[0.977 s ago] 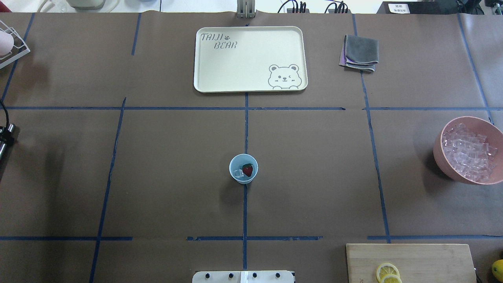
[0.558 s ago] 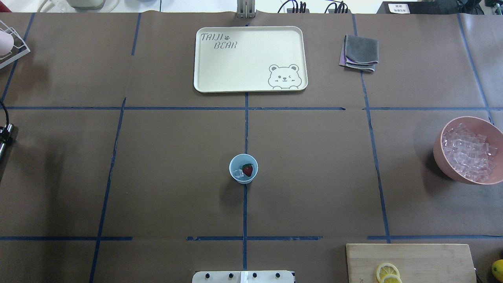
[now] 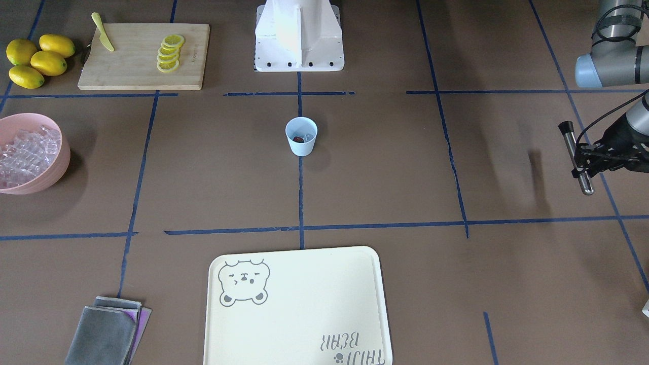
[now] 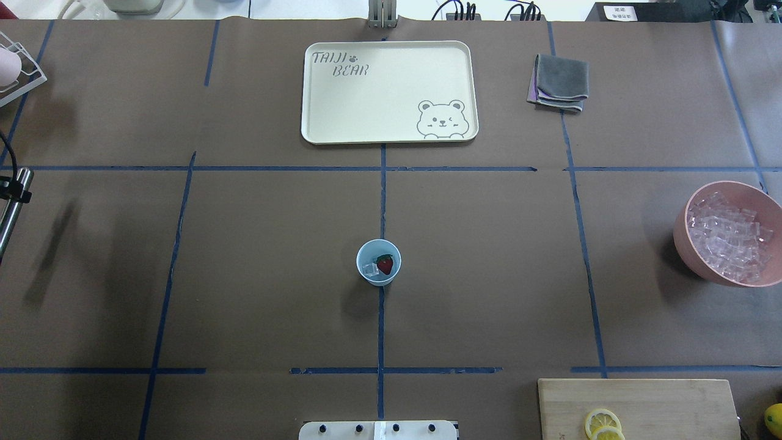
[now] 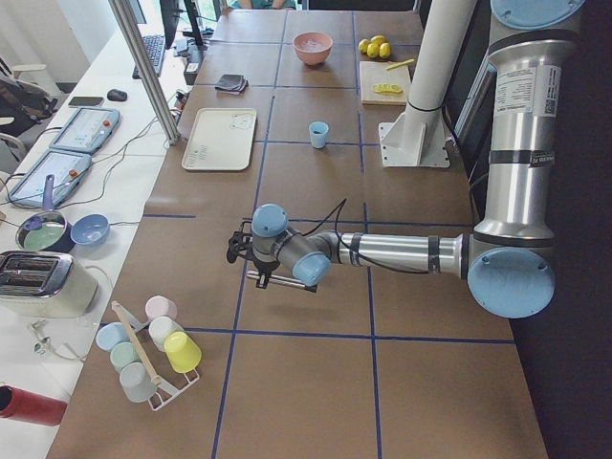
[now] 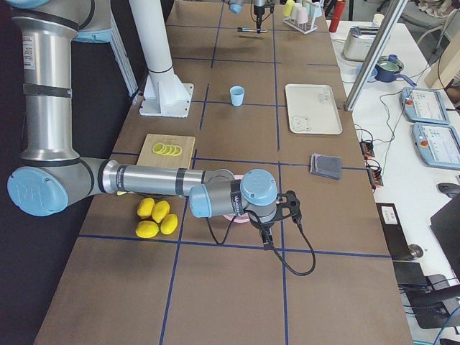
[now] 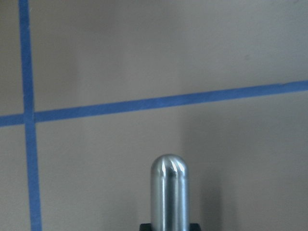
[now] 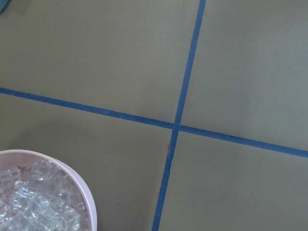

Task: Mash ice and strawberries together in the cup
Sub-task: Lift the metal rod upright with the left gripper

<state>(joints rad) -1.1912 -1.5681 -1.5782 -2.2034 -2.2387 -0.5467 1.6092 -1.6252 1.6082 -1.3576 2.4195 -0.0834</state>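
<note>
Fingers (image 3: 587, 151) of the left gripper (image 3: 580, 161), clamped on a slim steel rod (image 3: 569, 139), are lifting it over the table's (image 4: 244, 275) left side, to mash in the pale-blue plastic cup (image 4: 365, 253).

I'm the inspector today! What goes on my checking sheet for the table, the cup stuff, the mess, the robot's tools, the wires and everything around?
Surface: brown paper table with blue tape lines.
Job's things: cup upright mid-table; strawberry and ice inside, berry whole.
Clutter: tray, folded cloth, pink bowl of ice, cutting board with lemon slices, lemons.
Tools: left tool shut on metal rod, far from the cup; right tool by the pink bowl, open or shut cannot be told.
Cables: black cable at left tool; looped cable at right wrist.
Surroundings: cup rack, toaster.
</note>
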